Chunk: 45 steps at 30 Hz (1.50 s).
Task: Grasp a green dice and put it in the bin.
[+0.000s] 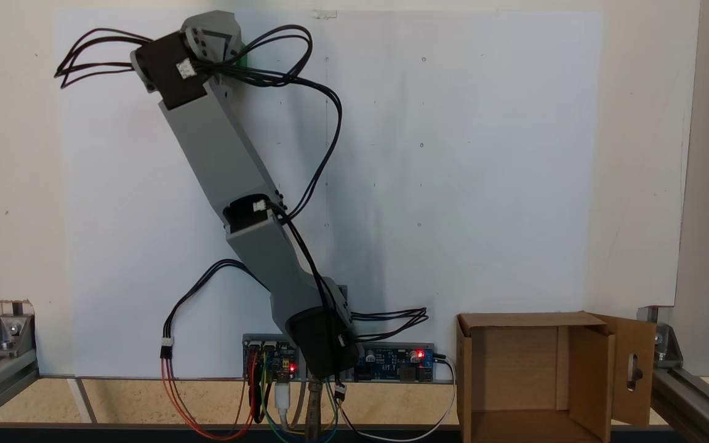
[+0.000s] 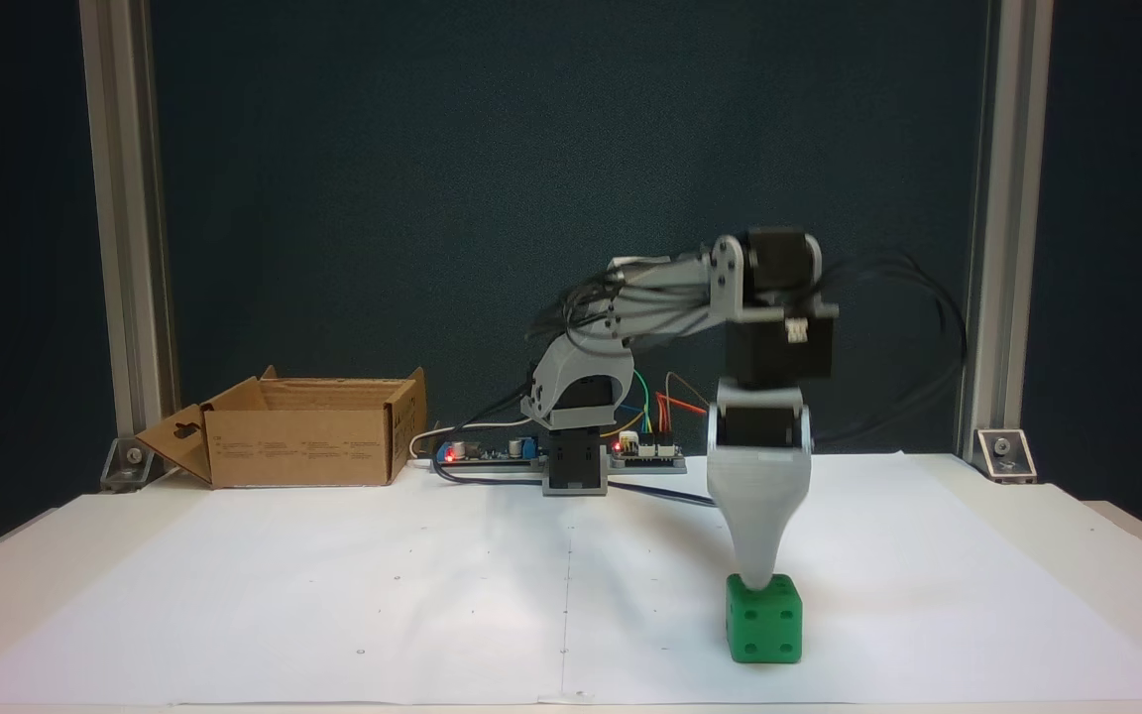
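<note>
White paper sheet [image 2: 333, 585] on table; dark backdrop [image 2: 531, 149]; aluminium posts [image 2: 125, 218].

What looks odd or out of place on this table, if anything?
Nothing is spilled or broken. The green dice sits flat on the white paper, with the gripper tip at its top edge. The cardboard box stands open and upright; one flap with a keyhole slot splays outward, which looks normal.
</note>
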Tool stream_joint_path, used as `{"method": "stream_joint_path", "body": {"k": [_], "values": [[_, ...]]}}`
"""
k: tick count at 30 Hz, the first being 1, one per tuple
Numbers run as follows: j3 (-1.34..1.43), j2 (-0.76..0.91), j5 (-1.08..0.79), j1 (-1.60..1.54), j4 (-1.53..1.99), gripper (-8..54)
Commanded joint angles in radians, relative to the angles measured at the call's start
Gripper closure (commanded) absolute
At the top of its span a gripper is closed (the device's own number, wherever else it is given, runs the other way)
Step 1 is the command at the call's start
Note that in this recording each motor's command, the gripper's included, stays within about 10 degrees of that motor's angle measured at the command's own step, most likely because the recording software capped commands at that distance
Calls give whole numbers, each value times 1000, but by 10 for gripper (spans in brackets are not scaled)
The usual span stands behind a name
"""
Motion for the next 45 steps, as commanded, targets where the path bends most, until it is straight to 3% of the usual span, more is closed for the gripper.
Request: {"method": "stream_joint_path", "body": {"k": [1,45], "values": [[-63,0,63,6,-6,15],[-61,-106,63,9,-84,75]]}}
